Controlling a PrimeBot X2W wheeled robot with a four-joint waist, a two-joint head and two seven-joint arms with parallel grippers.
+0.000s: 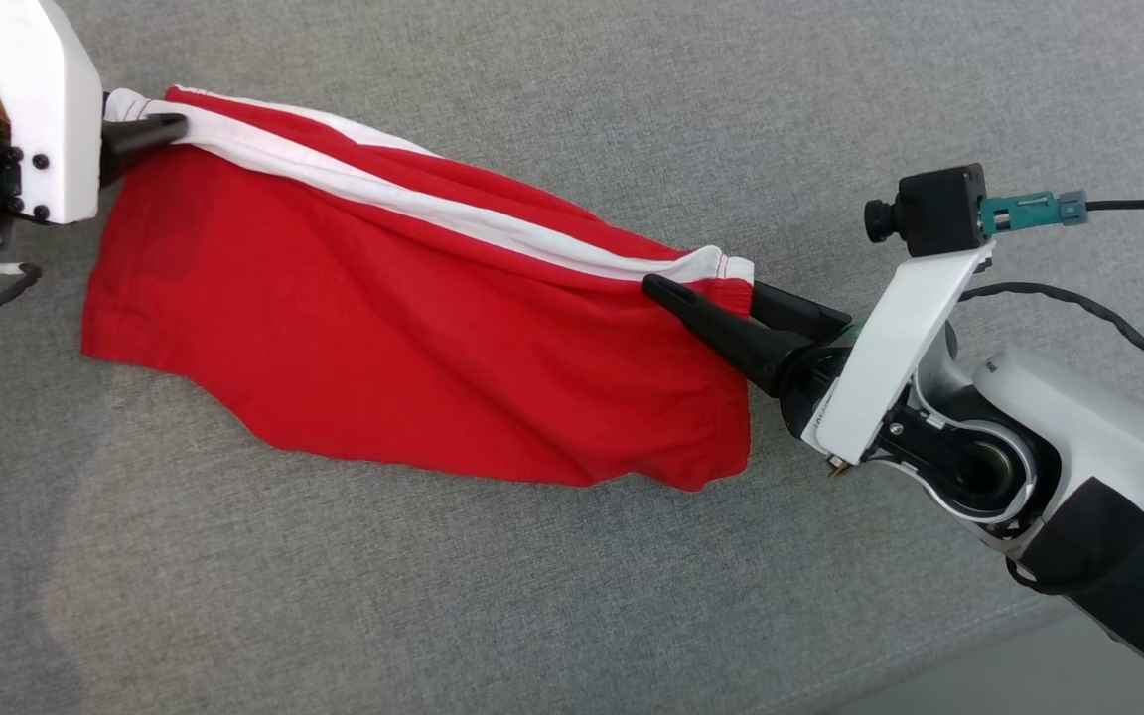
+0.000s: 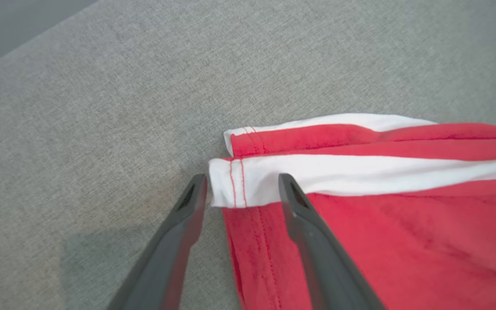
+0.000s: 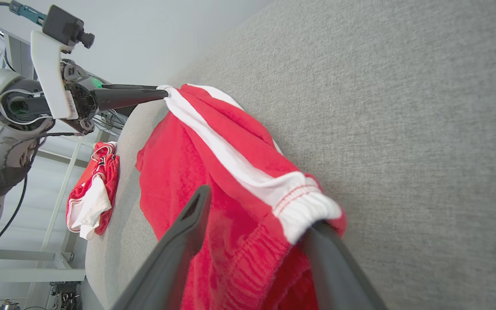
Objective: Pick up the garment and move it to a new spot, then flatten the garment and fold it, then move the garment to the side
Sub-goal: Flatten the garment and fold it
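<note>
So the red garment (image 1: 413, 328) is lying stretched out lengthwise on the grey fabric surface (image 1: 632, 596), a bit rumpled. The left end effector (image 2: 243, 181) is at one end, fingers spread apart with the corner of the white stripe (image 2: 360, 174) sitting between them, not pinched. The right end effector (image 3: 261, 206) is at the elastic waistband (image 3: 308, 206) end, also wide, with the band draped over one finger. Another red-and-white piece (image 3: 93, 189) lies off past the edge.

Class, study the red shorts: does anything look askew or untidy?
Yes. The shorts lie slanted and rumpled on the grey surface: the edge with the white stripe bunches up, and the lower edge runs wavy, not flat.
</note>
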